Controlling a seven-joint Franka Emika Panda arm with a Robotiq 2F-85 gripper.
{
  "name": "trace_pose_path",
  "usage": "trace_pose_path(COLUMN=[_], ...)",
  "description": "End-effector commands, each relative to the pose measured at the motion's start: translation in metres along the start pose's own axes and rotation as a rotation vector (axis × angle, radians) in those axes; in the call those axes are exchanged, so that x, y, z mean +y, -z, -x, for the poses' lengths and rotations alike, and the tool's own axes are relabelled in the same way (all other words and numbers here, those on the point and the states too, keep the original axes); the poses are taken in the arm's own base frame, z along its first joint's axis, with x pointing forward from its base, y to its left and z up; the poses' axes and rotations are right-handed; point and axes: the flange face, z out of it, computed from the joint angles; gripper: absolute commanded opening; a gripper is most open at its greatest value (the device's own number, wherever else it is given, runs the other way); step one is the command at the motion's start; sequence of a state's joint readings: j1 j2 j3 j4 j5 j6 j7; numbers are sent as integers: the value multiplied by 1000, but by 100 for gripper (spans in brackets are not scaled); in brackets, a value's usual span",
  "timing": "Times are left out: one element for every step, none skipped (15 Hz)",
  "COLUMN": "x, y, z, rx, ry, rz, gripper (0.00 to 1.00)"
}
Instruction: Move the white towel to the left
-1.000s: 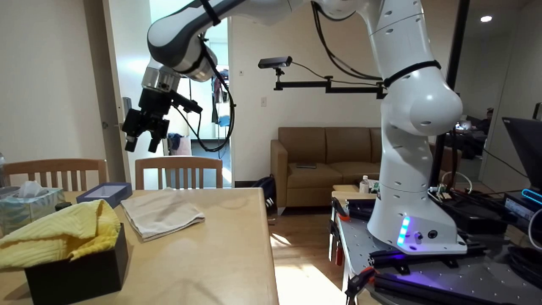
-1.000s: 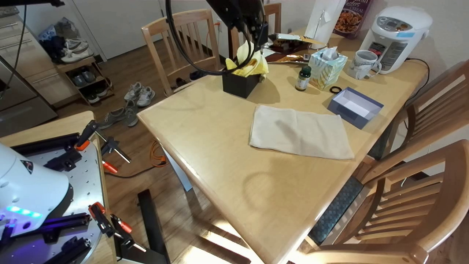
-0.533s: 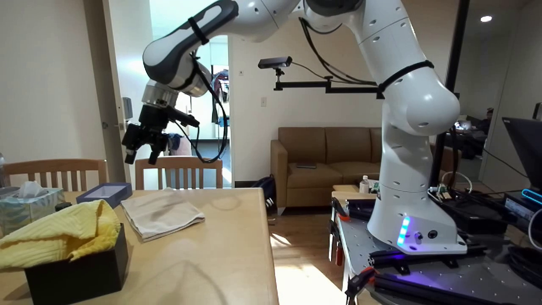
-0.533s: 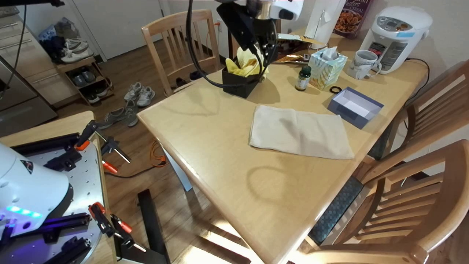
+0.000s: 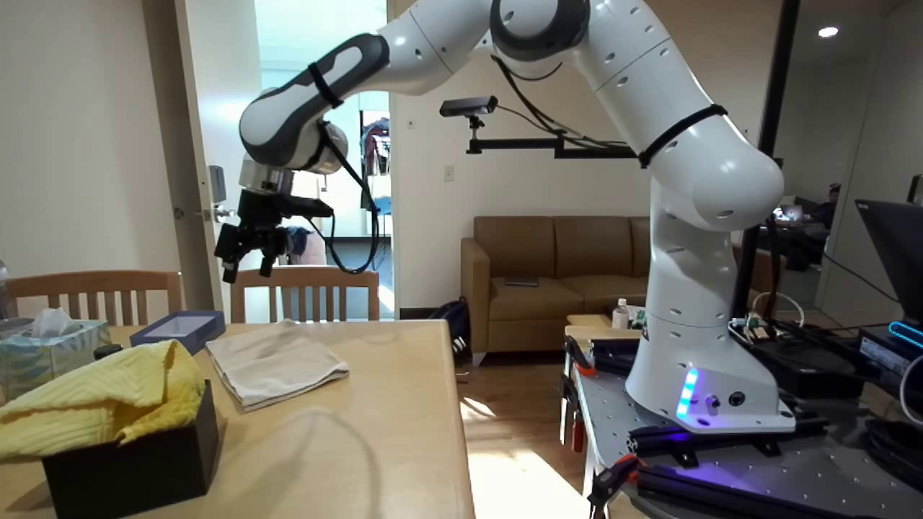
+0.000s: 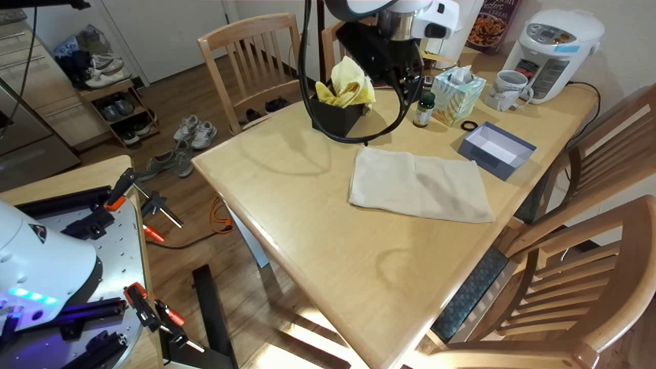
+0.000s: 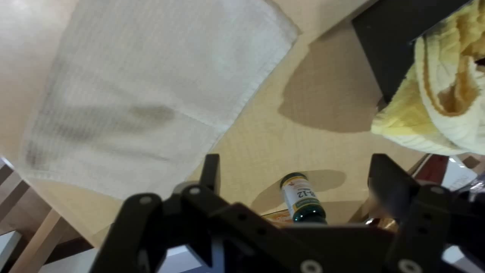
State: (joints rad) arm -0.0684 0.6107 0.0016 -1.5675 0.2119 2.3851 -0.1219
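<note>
In an exterior view I log: claw (image 5: pixel 248 272), one, black, pointing down, its two sides well apart and gripping nothing, poised well above the worktop (image 5: pixel 389 411); white towel (image 5: pixel 277 367), one, folded, lying flat on the worktop, clear of the claw; black box (image 5: pixel 137 472), one, upright, with yellow cloth (image 5: pixel 108 396) heaped in it and hanging over its rim; blue box (image 5: pixel 209 336), one, open-topped, just beside the towel, contact unclear to me; tissue box (image 5: pixel 79 353), one, patterned; wooden chairs (image 5: pixel 306 276), two, along the far side; brown couch (image 5: pixel 562 252), one, in the background. In an exterior view I add: bottle (image 6: pixel 424 110), one, dark green, upright, near the tissue box; black ring (image 6: pixel 469 125), one, flat, between bottle and blue box; mug (image 6: pixel 507 91), one, patterned; water dispenser (image 6: pixel 561 56), one, white; towel here near the worktop's edge, one corner just short of it; the claw's spread I cannot judge past the cable and wrist parts. In my wrist view: fingers (image 7: pixel 211 170), two, dark, standing wide apart, the bottle showing in the gap but below on the worktop, label reading B-12; towel at upper left, a dim shadow across it; black box and yellow cloth at upper right.
</note>
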Motion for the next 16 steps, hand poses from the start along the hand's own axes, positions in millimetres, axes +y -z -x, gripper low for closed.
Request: trace_pose_path(x=[-2,-3,-5,-7,-9,-9,-8,-7,-4,-1,2,6,10,14,19,24], y=[8,7,5,1,-5,-14,-25,-35,-46,-55,-65,-74,-81,-90,-98,-105], z=[-16,-17,-18,-19,-18,-17,-16,-15,-14,-14,-14,-13,-13,-11,-10,-10], rx=[-58,-85,-118,-155,-186,-224,-256,-280,-295,-305,-312,-314,-318,-319,-321,-317], ry=[-6,-5,-2,16,18,17,17,20,23,21,16,14,11,9,6,6], rz=[135,159,171,154,145,138,127,116,98,86,82,75,72,70,73,81], gripper=[100,100,100,100,100,100,100,100,100,100,100,100,100,100,100,100])
